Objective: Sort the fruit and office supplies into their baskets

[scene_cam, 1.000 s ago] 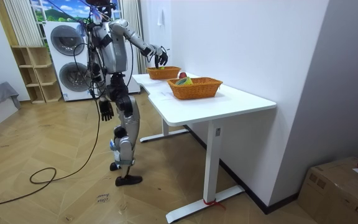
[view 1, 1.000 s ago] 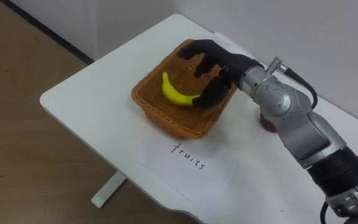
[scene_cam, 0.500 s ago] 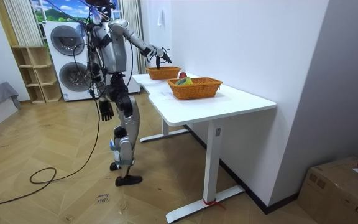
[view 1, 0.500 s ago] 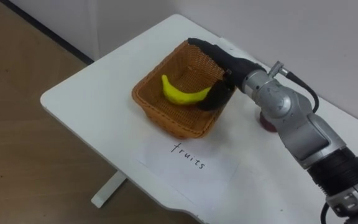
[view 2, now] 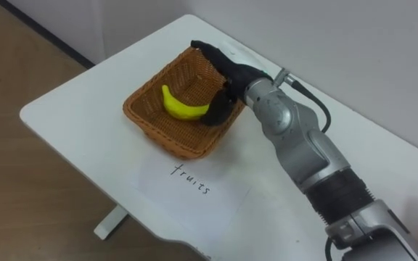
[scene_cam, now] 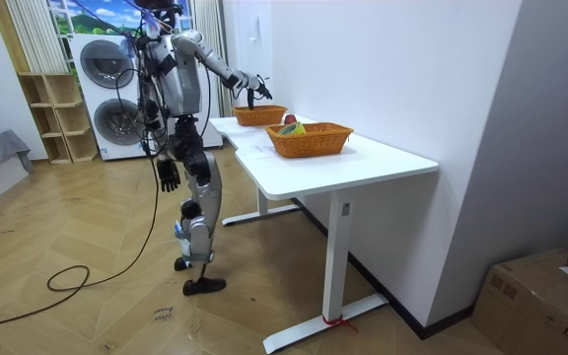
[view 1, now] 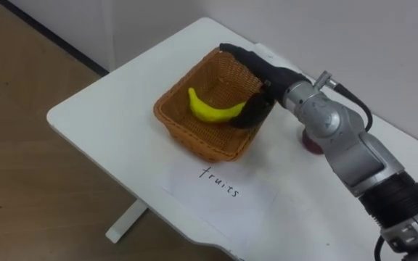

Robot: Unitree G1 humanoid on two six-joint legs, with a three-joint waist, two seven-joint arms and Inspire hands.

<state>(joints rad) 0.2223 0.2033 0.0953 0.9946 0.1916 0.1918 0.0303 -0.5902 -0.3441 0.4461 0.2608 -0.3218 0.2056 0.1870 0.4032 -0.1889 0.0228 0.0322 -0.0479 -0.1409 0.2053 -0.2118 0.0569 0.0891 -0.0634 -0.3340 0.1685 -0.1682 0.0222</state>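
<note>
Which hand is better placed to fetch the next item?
Right, probably: the right hand is open over the basket where the banana lies, up at table height; the left hand hangs at the robot's side.

A white table (view 1: 100, 109) carries a wicker basket (view 1: 193, 142) toward its far side. A hand-lettered sheet of paper (view 1: 220, 190) lies just near of it, and a small red thing (view 1: 312, 145) sits to the right.

The banana (view 1: 212, 109) was yellow, the woven basket (view 1: 193, 138) orange-brown, the counter (view 1: 107, 109) white, the right hand (view 1: 265, 72) black, the floor (view 1: 20, 181) brown.
</note>
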